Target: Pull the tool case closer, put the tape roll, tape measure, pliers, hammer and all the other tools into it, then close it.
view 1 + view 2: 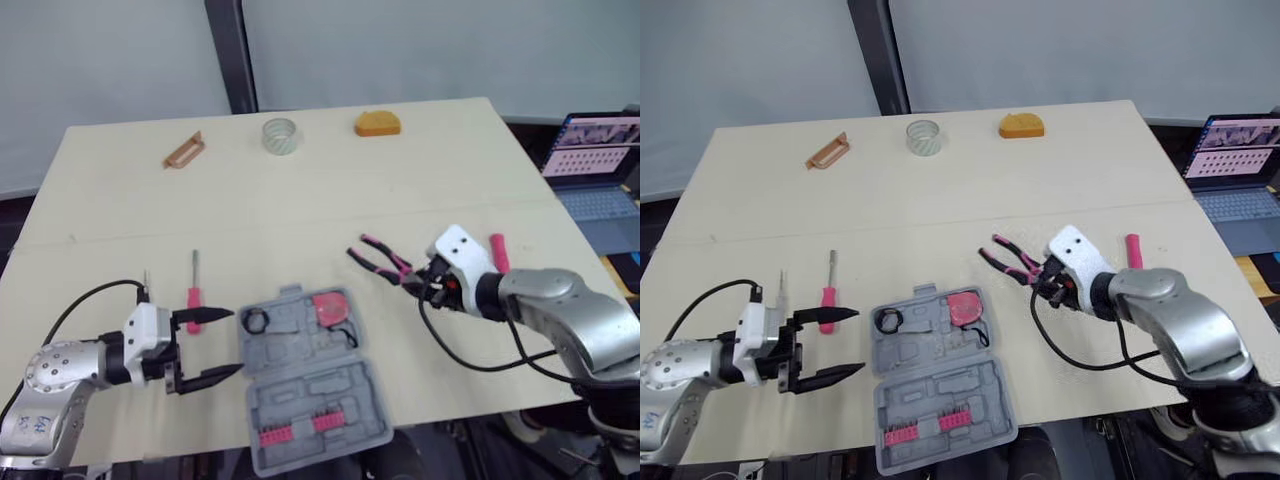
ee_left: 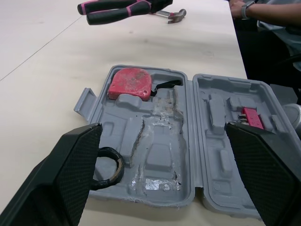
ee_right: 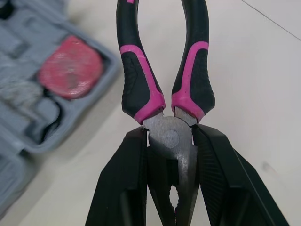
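Pinches the pink-and-black pliers (image 3: 162, 94) by the steel head with the right gripper (image 1: 1045, 281), black fingers (image 3: 123, 188) pressed against either side of the metal, handles fanned slightly apart and pointing away from the wrist. Holds them near the right side of the grey tool case (image 1: 300, 400), lying open and flat at the near edge of the pale table (image 1: 300, 220), between the two arms. Hovers the left gripper (image 1: 233, 342) just beside the case's left edge, spread wide and empty, aimed across the open case in the left wrist view. Shows, already seated in the case's far half, a red tape measure (image 1: 330, 307) and a black tape roll (image 1: 255, 321); in the near half, a row of pink bits (image 1: 270, 435). Counts, out on the table, a pink-handled screwdriver (image 1: 194, 296) just beyond the left gripper, a pink-handled hammer (image 1: 498, 250) just behind the right wrist, and, well apart along the far edge, a clear glass cup (image 1: 281, 136), an orange block (image 1: 377, 123) and a small brown tool (image 1: 184, 151). Catches an open laptop (image 1: 600, 170) off the table's right side.
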Tool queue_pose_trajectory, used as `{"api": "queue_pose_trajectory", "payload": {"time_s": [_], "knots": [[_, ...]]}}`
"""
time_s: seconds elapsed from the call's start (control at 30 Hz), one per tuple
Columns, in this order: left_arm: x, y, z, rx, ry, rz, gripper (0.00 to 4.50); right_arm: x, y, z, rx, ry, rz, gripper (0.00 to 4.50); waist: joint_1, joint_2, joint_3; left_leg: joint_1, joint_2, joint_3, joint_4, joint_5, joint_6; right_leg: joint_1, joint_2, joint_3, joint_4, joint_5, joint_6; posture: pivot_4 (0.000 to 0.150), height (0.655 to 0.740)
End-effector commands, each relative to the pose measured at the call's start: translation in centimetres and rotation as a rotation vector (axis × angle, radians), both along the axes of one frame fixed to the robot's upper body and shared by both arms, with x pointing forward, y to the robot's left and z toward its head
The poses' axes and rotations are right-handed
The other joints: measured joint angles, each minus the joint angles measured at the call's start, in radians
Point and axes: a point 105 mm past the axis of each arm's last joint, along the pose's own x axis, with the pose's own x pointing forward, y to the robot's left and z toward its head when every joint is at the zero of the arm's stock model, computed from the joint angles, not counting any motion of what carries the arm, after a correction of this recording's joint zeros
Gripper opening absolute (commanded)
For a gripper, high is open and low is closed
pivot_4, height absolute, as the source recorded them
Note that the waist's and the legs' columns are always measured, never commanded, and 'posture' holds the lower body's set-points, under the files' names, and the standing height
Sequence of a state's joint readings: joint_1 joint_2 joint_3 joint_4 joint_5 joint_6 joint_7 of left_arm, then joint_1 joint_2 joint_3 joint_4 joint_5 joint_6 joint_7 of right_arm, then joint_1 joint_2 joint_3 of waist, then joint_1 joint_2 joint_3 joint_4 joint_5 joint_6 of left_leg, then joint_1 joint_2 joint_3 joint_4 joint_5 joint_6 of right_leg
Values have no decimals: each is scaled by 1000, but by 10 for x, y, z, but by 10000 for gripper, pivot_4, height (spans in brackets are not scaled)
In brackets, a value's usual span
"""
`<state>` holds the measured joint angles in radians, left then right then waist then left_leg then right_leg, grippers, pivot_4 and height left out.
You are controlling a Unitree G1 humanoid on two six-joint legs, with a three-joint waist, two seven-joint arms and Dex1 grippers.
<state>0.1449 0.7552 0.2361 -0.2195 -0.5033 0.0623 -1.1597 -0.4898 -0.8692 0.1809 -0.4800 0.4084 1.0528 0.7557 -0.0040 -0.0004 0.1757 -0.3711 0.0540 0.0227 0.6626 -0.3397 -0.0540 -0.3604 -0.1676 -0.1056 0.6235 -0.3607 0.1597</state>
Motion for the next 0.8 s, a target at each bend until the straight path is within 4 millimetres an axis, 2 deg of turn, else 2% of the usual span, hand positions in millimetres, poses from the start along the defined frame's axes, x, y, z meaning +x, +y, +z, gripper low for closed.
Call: {"api": "queue_pose_trajectory", "payload": {"time_s": [0.03, 0.3, 0.43, 0.6, 0.8], "knots": [[-2, 6, 6, 4, -28, 18, 45000, -18, 25, 11, -55, 3, 254, 9562, 0, 0, 0, 0, 0, 0, 0, 0, 0, 0, 0, 0, 0, 0, 0, 1500, 7349], [-19, 14, 4, 30, -33, 25, 45000, -28, 61, 21, -142, 65, 508, 9562, -2, -1, 1, 0, 0, 0, 1, 0, 0, 0, 0, 0, 0, 0, 0, 1500, 7349], [-26, 21, 0, 44, -16, 39, 45000, -30, 76, 18, -195, 70, 585, 9562, -1, -1, 1, 0, 0, 0, 1, 0, 0, -1, 0, 0, 0, 0, 0, 1500, 7349], [-30, 31, -6, 58, 0, 99, 45000, -24, 101, 12, -237, 51, 621, 9562, -2, -2, 1, 0, 0, 0, 1, 0, 0, -1, 0, 0, 1, 0, 0, 1500, 7349], [-34, 38, -9, 57, 30, 147, 45000, -22, 115, -2, -305, 68, 634, 9562, -2, -2, 1, -1, 0, 0, 1, 0, 0, -1, 0, 0, 1, 0, 0, 1500, 7349]]}}
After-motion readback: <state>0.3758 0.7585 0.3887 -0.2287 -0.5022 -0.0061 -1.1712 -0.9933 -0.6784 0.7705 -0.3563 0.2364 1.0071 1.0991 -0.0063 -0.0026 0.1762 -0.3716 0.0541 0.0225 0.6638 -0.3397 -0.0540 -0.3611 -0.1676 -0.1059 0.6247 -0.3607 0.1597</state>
